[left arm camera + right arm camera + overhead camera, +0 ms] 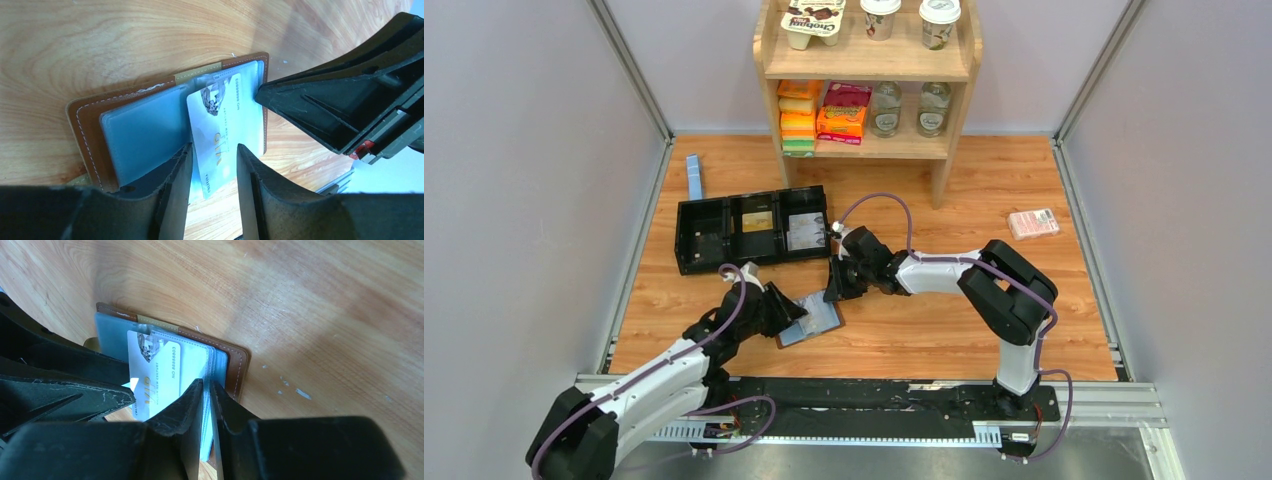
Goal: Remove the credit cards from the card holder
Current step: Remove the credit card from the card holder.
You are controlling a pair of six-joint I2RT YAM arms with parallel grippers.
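A: Biggest first: pale wood-grain counter (929, 330), smooth by the look of it, bearing the brown leather bi-fold card holder with grey-blue pockets (819, 322). Lies open and flat near the front edge, between the two arms, with no weight on it.

B: Liable to skate along the wood, then, or flip shut under a sideways pull.

A: Depends on the right pincer (207, 387). Sits all but closed, nipping the clear pocket leaves at the card holder's right edge. Looks a thin bite: could slide off the plastic, or hoist the whole card holder instead of steadying it.

B: And the left pincer (214, 150)?

A: Spread apart, straddling the glossy white credit card with VIP lettering (215, 115). Cannot tell whether touching yet. Juts partly out of a middle pocket, past the card holder's near edge.

B: Worth fearing an off-centre squeeze: would skew the credit card, wedge a corner in the sleeve, or bow it.

A: Also snagging sleeve plastic along with it, and so dragging the card holder out of the right grip.

B: More credit cards inside?

A: Perhaps, behind the stacked leaves; too hidden to say. Easy to leave behind.
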